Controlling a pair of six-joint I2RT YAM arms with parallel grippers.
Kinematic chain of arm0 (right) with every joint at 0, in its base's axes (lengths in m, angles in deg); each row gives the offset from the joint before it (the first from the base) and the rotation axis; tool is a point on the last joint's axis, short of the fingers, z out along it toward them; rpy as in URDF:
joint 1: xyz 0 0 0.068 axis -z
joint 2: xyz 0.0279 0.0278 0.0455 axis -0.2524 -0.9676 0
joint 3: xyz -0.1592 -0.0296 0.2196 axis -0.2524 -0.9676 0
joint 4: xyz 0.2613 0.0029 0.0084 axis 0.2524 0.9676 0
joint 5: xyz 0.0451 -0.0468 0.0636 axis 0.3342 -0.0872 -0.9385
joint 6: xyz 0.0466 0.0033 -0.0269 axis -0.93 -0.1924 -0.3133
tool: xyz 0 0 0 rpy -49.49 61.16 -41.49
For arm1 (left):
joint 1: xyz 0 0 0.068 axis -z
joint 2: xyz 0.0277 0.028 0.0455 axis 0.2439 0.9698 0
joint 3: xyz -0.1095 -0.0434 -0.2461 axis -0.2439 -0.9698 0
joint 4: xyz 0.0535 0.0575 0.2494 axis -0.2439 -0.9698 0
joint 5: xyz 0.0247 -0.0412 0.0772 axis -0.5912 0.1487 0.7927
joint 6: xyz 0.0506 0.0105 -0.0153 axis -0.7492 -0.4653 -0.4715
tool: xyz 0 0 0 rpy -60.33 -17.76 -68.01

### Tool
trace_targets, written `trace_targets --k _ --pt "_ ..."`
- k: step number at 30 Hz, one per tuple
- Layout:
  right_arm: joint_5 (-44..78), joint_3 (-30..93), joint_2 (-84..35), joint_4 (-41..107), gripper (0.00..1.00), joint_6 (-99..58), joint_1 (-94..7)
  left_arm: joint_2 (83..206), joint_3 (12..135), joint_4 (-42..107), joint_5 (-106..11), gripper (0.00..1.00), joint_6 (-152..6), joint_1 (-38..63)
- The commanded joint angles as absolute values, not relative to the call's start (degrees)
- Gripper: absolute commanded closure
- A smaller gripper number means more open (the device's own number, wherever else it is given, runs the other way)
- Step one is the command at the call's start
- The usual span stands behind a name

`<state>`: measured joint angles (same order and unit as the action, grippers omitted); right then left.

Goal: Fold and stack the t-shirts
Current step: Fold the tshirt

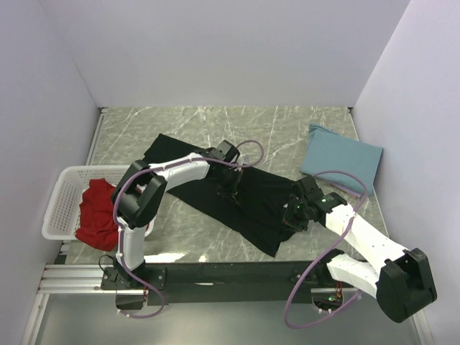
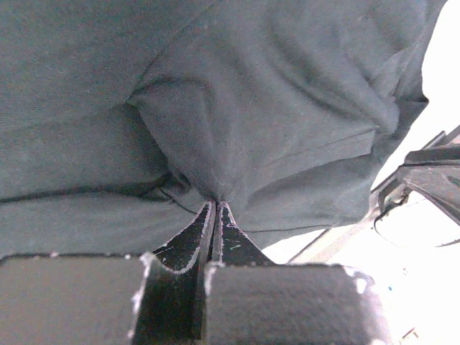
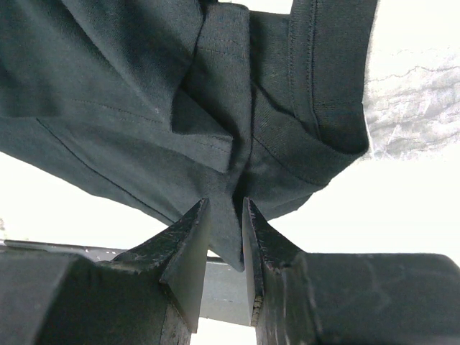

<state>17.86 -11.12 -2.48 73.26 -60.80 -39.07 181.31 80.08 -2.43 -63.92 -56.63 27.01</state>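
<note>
The large black t-shirt [image 1: 262,192] lies spread diagonally across the middle of the marble table. My left gripper [image 1: 230,183] is on its middle, and the left wrist view shows that gripper [image 2: 215,205] shut on a pinched ridge of the black cloth [image 2: 251,93]. My right gripper [image 1: 296,213] is at the shirt's right edge. In the right wrist view it [image 3: 224,205] is over the black cloth [image 3: 108,86] with narrowly parted, empty jaws, near a stitched hem. The red t-shirt [image 1: 97,215] lies crumpled in the basket. The dusty-blue t-shirt [image 1: 341,162] lies folded at the back right.
A white latticed basket [image 1: 61,194] stands at the table's left edge beside the left arm. White walls close in the table at the back and on both sides. A black rail [image 1: 237,272] runs along the near edge.
</note>
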Motion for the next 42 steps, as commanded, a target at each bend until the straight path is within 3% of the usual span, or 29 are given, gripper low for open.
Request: trace_targets --k 1,14,27,42 --pt "19.09 -10.15 -1.55 73.2 0.68 -61.11 -38.96 180.31 83.18 -5.29 -64.39 1.0 -58.84 25.53" --pt "18.39 -6.81 -6.64 70.3 0.68 -60.23 -39.31 180.66 81.25 -7.85 -67.37 1.0 -61.74 22.54" --pt "21.19 -2.95 -18.33 63.97 0.69 -60.49 -46.52 181.63 81.51 -8.29 -67.9 1.0 -63.41 22.18" --pt "24.8 0.49 -21.77 70.82 0.66 -62.42 -50.39 181.54 81.08 -7.41 -69.49 1.0 -63.5 21.66"
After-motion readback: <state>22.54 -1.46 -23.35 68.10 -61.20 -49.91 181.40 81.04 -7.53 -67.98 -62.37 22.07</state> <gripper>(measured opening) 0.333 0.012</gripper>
